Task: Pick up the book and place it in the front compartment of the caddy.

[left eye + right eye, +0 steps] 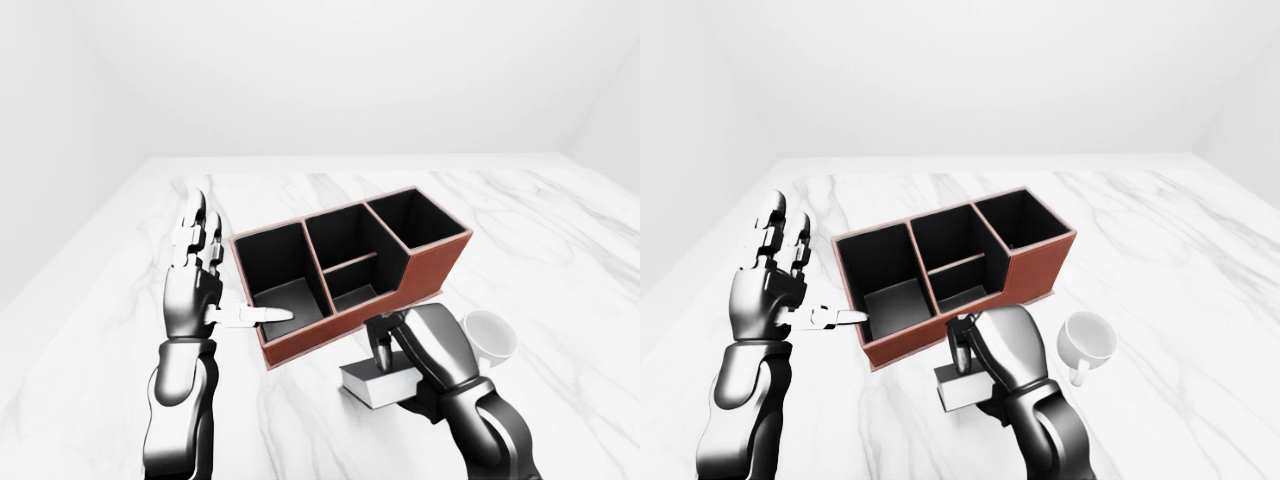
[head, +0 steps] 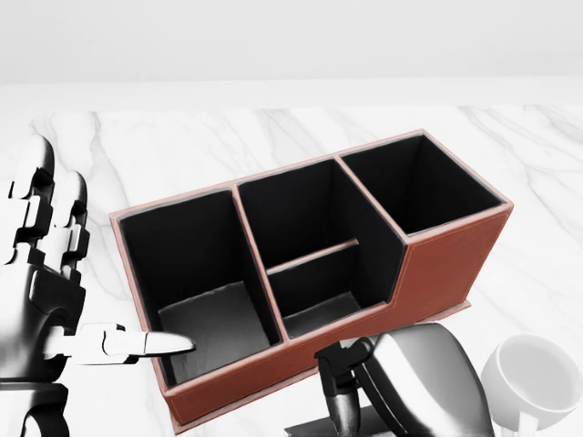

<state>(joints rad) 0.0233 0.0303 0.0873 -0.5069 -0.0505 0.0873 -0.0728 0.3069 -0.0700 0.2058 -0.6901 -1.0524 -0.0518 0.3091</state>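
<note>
Caddy (image 1: 352,270) on the marble worktop (image 1: 560,240): all compartments hold nothing. Right hand (image 1: 430,345), fingers clamped on the book (image 1: 377,384), holds it just below the caddy's low wall. Left hand (image 1: 195,285) stands open beside the caddy. Mug (image 1: 488,338) sits right.

White marble table (image 1: 560,250), brown caddy (image 1: 425,270) on it, white mug (image 1: 1087,340) beside
</note>
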